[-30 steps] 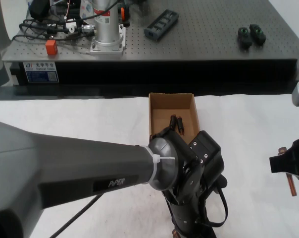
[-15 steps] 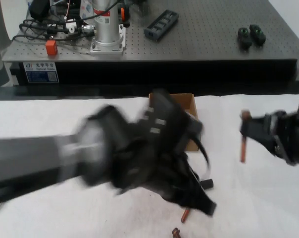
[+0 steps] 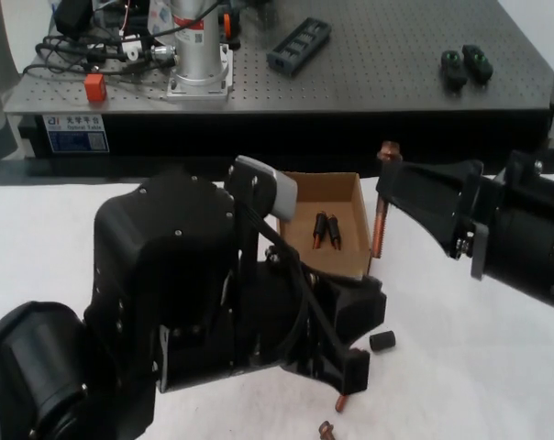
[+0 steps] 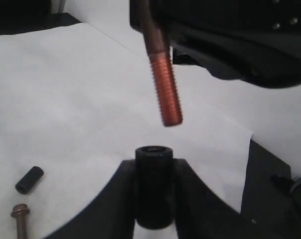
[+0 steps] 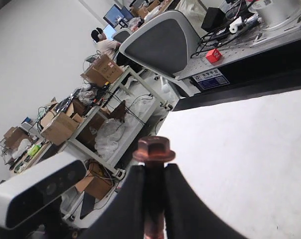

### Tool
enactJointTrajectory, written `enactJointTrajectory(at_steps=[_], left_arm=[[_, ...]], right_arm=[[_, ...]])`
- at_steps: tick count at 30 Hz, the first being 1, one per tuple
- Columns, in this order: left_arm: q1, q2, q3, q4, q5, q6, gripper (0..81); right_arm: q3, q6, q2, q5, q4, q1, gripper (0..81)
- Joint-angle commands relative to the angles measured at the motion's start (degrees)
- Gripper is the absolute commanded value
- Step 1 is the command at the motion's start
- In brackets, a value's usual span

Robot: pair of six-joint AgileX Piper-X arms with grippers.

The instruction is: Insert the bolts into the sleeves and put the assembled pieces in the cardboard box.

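On the left we see the left arm's dark bulk low over the white cloth (image 3: 460,367), on the near side of the cardboard box (image 3: 318,176) and to its left. The left gripper (image 4: 154,191) is clenched on a black sleeve (image 4: 154,157), one finger against each side, and holds it upright with its open bore facing up. Past the box's near right corner a loose sleeve (image 3: 382,341) lies on its side on the cloth. Nearer to us than that lie a loose bolt (image 3: 341,401) and a second one (image 3: 326,428), all of them apart from the box and from each other. Inside the box two assembled pieces (image 3: 327,229) lie side by side near its middle. At the box's right wall a copper bolt (image 3: 381,206) stands raised and nearly upright, head on top. The right gripper (image 3: 393,188) reaches in from the box's right and is closed on the shank just under the head. From the left wrist we find the bolt's threaded end hanging straight over the gripped sleeve. It is slightly tilted, close above the bore and apart from it, so a gap of white cloth shows between them.
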Motion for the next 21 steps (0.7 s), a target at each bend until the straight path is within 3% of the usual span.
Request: enactJointTrajectory(at_steps=[1,11,21], left_arm=[[0.2,-0.8,-0.3,-2.3,-0.4,-1.5,0.6],[0.2,-0.8,-0.3,-3.8,1.5,-1.5,0.6],[0.2,-0.8,-0.3,-5.9,-2.9,-1.5,0.6]], right_arm=[[-0.1,0.1,0.0,0.3,-0.7,0.2,0.6],[-0.1,-1.4,0.0,0.3,1.8,0.2,0.6],[-0.1,-1.4,0.0,-4.2,2.8,0.6,0.6]])
